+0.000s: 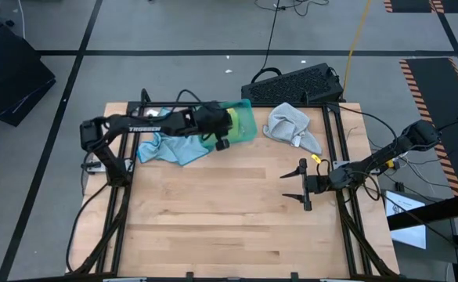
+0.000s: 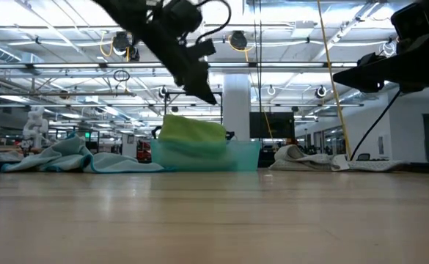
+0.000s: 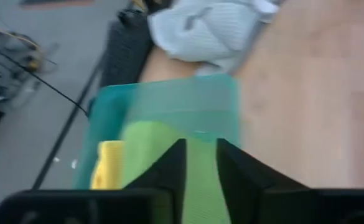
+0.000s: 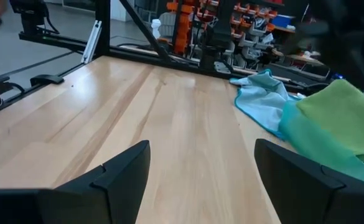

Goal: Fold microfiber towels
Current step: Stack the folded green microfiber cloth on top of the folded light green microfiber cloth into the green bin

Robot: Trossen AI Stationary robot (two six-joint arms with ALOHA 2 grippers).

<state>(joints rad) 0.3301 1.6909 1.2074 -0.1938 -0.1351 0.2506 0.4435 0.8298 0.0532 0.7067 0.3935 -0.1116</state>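
A teal tray (image 1: 249,106) stands at the table's far middle. A green towel (image 3: 150,143) and a yellow towel (image 3: 107,165) lie in it. My left gripper (image 3: 201,146) hangs just above the green towel (image 2: 192,130), its fingers a narrow gap apart with nothing between them. A light blue towel (image 1: 170,147) lies crumpled on the table left of the tray. A grey towel (image 1: 291,125) lies crumpled to the tray's right. My right gripper (image 1: 299,184) waits open near the right edge, above the table.
A black perforated panel (image 1: 295,82) lies beyond the table's far edge, behind the grey towel. Black frame rails run along the table's left and right sides. Bare wood (image 1: 229,211) fills the middle and near half of the table.
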